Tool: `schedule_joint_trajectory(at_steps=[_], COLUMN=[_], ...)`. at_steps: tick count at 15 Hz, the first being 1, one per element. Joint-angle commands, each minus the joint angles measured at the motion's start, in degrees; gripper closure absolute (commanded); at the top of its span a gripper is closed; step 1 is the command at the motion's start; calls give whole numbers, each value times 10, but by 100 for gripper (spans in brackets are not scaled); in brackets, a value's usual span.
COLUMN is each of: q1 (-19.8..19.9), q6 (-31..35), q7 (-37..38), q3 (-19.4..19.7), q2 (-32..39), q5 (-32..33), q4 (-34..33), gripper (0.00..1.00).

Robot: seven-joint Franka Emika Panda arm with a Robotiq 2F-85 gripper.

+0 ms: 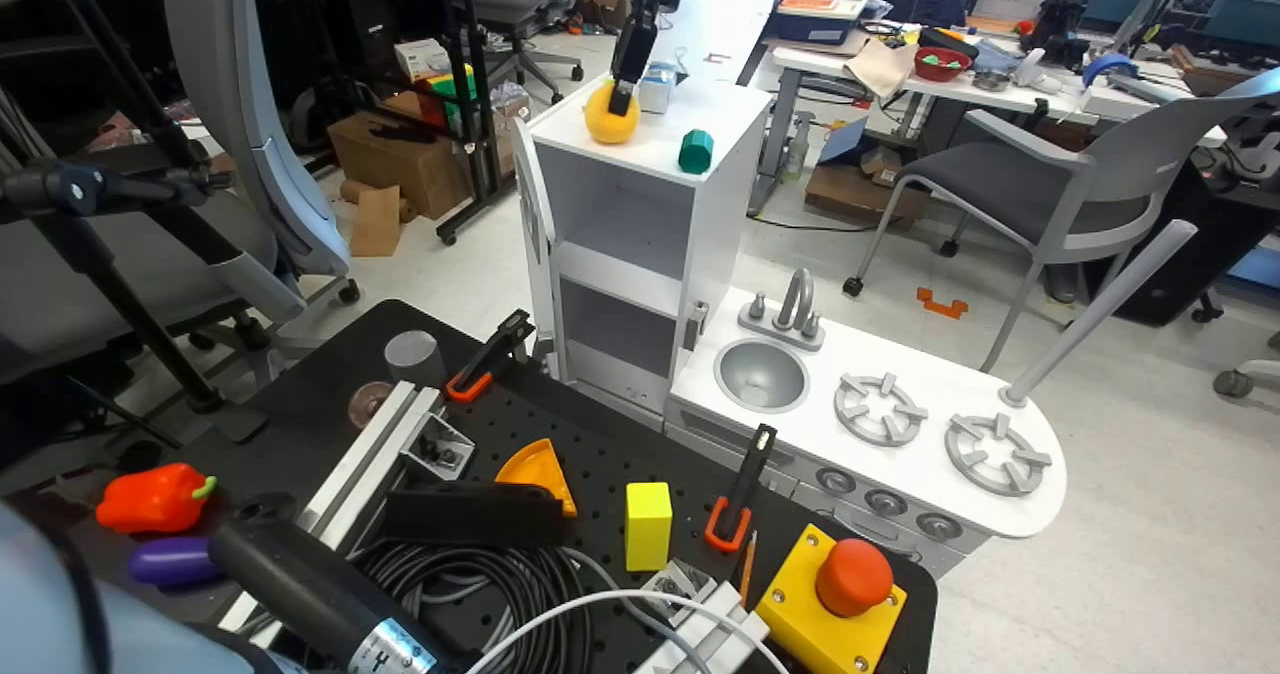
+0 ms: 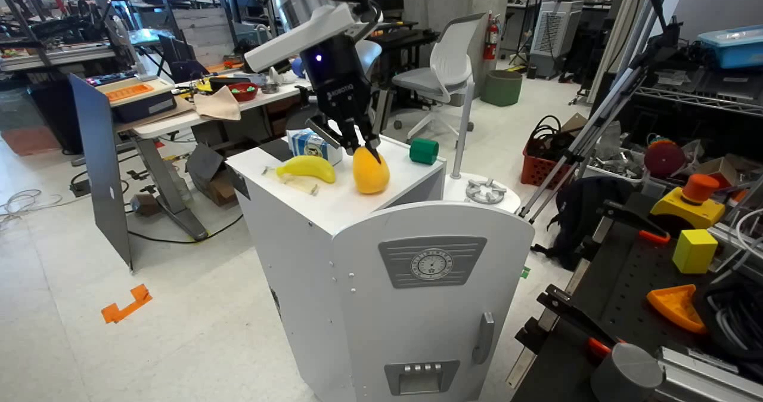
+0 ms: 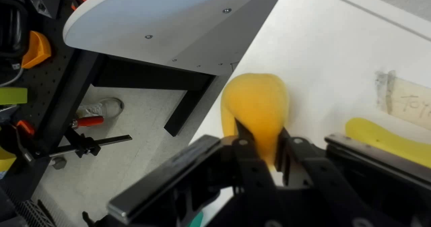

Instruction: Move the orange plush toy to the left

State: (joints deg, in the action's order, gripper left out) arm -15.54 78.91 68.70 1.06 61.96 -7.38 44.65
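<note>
Pinches, with the black gripper (image 2: 365,151), the orange plush toy (image 2: 371,176), squeezed between both fingertips. Holds it over the white cabinet top (image 2: 331,208), near the edge by the open door (image 2: 438,318). Cannot tell whether touching that surface or just clear. Has the yellow banana (image 2: 307,168) near on one side, the green object (image 2: 424,151) on another.
</note>
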Motion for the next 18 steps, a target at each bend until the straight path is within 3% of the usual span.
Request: schedule_joint_trajectory(at_steps=[1,2,3,4,9,12,18], q1=[-6,-4,-4,-4,-13,-23,-41], q6=[-4,-4,-3,-1,14,55,216], q7=[-6,-5,-3,-3,-2,-9,-30], q3=[4,4,4,5,7,10,16], q2=[-8,-10,-11,-12,-10,-23,-72], q5=[10,9,8,8,15,26,71], q4=[12,14,16,17,0,-3,20], gripper=[96,96,58,57,22,0,0])
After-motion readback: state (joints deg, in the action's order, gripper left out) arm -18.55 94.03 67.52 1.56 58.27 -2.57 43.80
